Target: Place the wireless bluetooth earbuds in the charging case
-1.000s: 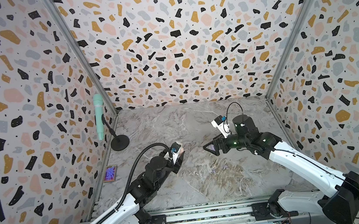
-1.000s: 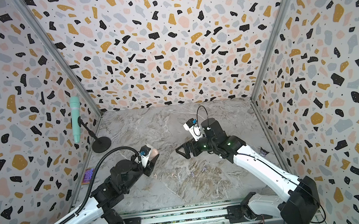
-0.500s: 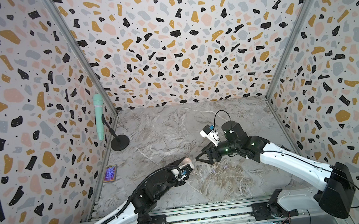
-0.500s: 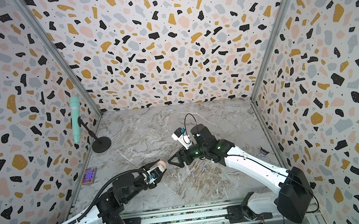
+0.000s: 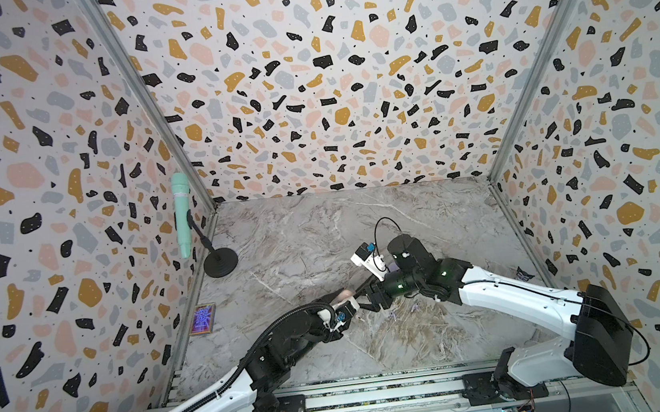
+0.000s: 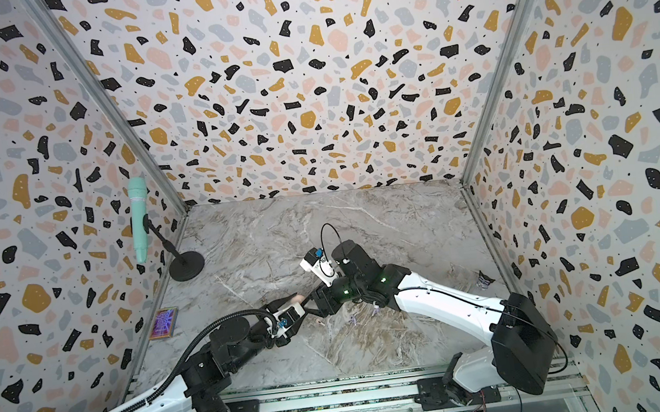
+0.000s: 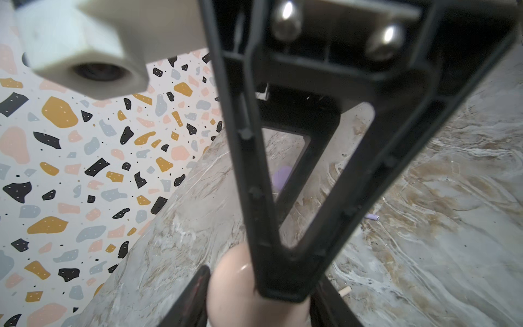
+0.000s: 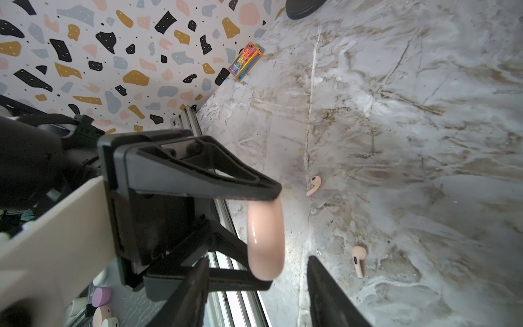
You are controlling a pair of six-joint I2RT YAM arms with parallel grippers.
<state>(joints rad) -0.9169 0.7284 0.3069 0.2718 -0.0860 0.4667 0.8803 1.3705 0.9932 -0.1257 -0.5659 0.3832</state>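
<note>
SITE: I am running a lab-type robot test cell | WALLS: I see terrazzo-print panels (image 5: 343, 26) on three sides, framed by bare aluminium corner posts (image 5: 145, 97) | SURFACE: marble-look counter (image 5: 301, 226) | MOUNT: left arm (image 5: 199, 409) and right arm (image 5: 514, 300) based on a metal rail (image 5: 381, 396) along the front | EXTRA: mint microphone (image 5: 183, 214) on a stand in a corner

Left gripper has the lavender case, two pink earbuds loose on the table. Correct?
Wrong colour: the left gripper holds a pink case, not lavender, as the right wrist view shows. The two pink earbuds do lie loose on the table.
</note>
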